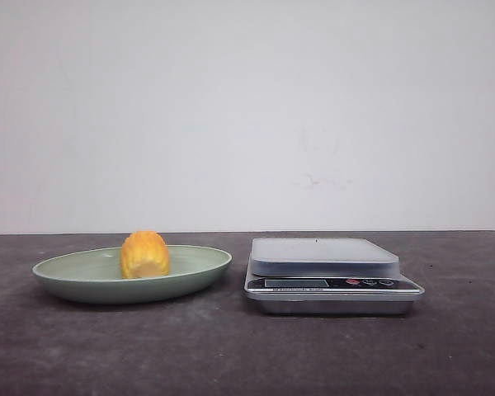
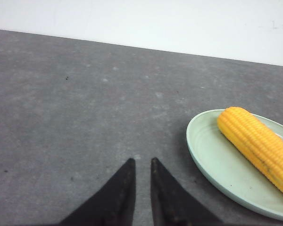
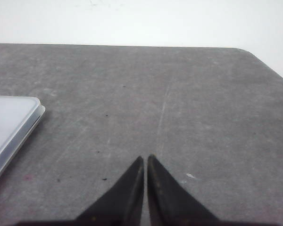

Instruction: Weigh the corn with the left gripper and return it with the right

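left gripper (image 2: 142, 162) nearly closed, nothing held; right gripper (image 3: 145, 159) pressed shut, empty. corn (image 1: 145, 254) is seen lying on plate (image 1: 66, 276), scale (image 1: 323, 252) beside. risk: round cob could be rolled off if pinched off-centre.

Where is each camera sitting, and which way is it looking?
Front view: looks forward, low over the table, at the corn on the green plate and the kitchen scale; no robot parts show.
Left wrist view: on the left arm, facing the plate; the left gripper shows, nearly closed.
Right wrist view: on the right arm, facing bare table beside the scale; the right gripper shows, nearly closed.
Shared: front and left wrist both show corn and plate.
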